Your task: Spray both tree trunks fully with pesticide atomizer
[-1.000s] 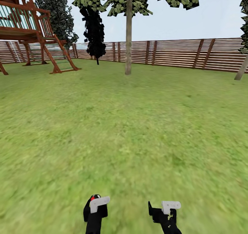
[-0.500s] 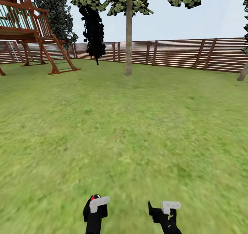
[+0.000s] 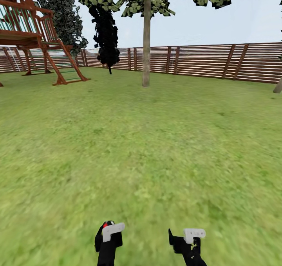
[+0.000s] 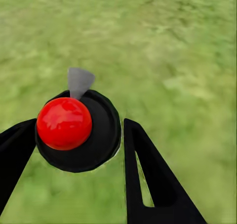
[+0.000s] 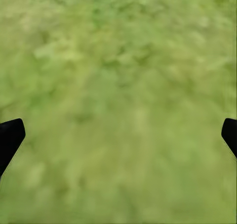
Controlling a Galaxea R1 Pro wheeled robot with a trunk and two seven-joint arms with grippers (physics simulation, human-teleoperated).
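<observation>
Atomizer in our left gripper, tree ahead across the lawn.

The pesticide atomizer [image 4: 76,132], black with a red cap, sits clamped in our left gripper [image 4: 74,150]. Our right gripper [image 5: 118,135] hangs spread apart over grass [image 3: 156,148]. 1 tree trunk [image 3: 146,47] stands near the fence [image 3: 203,60], play tower [image 3: 27,27] leftward.

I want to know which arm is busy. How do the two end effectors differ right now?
The left end effector has a black, red-topped atomizer between its fingers; the right end effector holds nothing. The left fingers sit close around the item; the right fingers are spread wide. Both have black fingers and hang over the lawn.
</observation>
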